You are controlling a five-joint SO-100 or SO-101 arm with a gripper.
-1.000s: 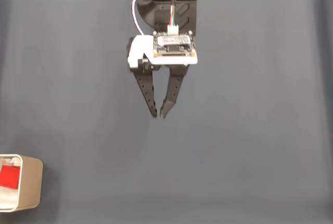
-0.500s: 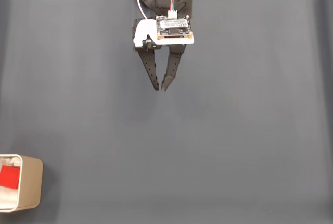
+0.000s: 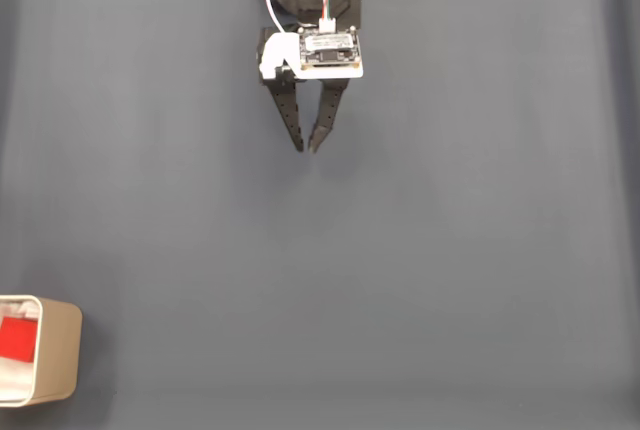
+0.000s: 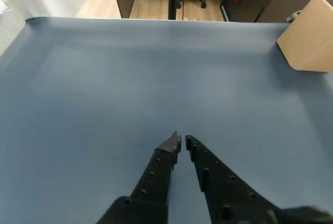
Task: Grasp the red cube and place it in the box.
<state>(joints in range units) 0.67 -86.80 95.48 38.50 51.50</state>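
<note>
Grey matting [image 3: 450, 250] covers the table; beyond it, seemingly wooden flooring; gripper [image 3: 306, 148] nearly closed, empty.

The fixed view looks straight down from high above the grey mat [image 3: 420, 250]. The wrist view rides low, facing forward across the mat's far edge. Both share the box [image 3: 55, 365].

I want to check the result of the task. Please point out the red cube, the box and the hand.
red cube [image 3: 16, 338], fixed view, on its red top face inside the box.
box [image 3: 62, 352], fixed view, on its beige right wall.
hand [image 3: 306, 147], fixed view, between its two black fingertips.
</note>
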